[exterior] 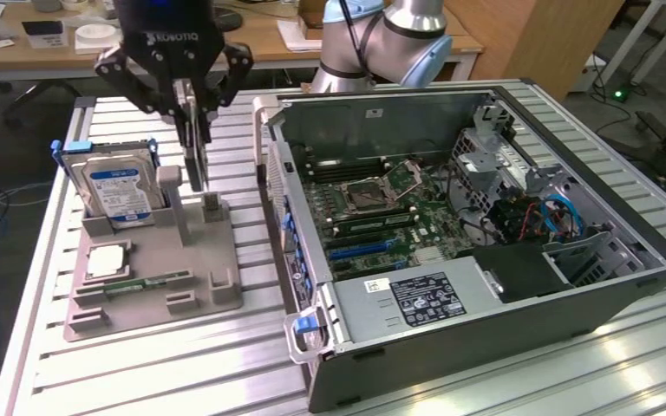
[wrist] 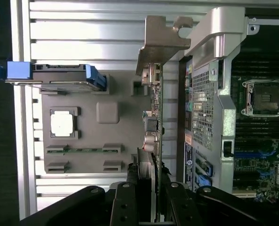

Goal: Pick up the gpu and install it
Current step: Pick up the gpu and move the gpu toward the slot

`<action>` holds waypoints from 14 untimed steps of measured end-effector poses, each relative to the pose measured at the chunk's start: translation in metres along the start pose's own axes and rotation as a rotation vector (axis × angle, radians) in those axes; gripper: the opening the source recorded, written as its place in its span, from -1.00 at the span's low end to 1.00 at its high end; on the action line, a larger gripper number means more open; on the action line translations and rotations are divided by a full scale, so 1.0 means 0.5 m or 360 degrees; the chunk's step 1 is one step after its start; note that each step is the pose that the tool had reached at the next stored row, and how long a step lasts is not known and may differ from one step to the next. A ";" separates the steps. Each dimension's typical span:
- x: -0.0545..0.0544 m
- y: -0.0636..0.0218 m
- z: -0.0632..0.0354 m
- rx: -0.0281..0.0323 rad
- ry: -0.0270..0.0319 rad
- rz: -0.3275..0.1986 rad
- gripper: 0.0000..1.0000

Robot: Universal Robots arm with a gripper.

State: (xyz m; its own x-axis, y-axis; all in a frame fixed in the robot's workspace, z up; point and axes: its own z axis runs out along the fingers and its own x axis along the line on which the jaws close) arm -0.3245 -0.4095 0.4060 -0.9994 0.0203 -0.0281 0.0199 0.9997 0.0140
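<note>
Item: gpu, upright, top edge clamped in pincer, in the air above grey holder, beside hard drive. Step: pick-up; not yet in computer case. Handling probably demands a steady, upright hold.

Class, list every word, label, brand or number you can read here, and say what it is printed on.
"ROBOTIQ": on the body of the black gripper, which grips the thin black gpu card.
Blue label on the silver hard drive: too small to read.
Black-and-white label on the grey metal power supply: too small to read.
White sticker inside the open grey computer case: too small to read.
</note>
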 end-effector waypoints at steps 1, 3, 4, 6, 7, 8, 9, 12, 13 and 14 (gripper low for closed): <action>0.000 0.000 -0.009 -0.00003 0.00006 0.0000 -0.46; -0.001 0.000 -0.025 -0.00002 0.00018 0.0000 -0.46; -0.001 0.000 -0.034 -0.00004 0.00025 0.0000 -0.46; -0.001 0.000 -0.052 -0.00003 0.00045 0.0000 -0.46; -0.002 0.001 -0.061 -0.00006 0.00049 0.0000 -0.46; -0.002 0.001 -0.069 -0.00007 0.00055 0.0000 -0.46; -0.002 0.001 -0.077 -0.00006 0.00061 0.0000 -0.46; -0.002 0.001 -0.087 -0.00008 0.00067 0.0000 -0.46; -0.002 0.001 -0.086 -0.00009 0.00066 0.0000 -0.46; -0.002 0.001 -0.087 -0.00008 0.00067 0.0000 -0.46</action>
State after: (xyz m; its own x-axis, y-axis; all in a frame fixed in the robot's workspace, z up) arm -0.3245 -0.4097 0.4493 -0.9995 0.0203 -0.0239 0.0199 0.9997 0.0145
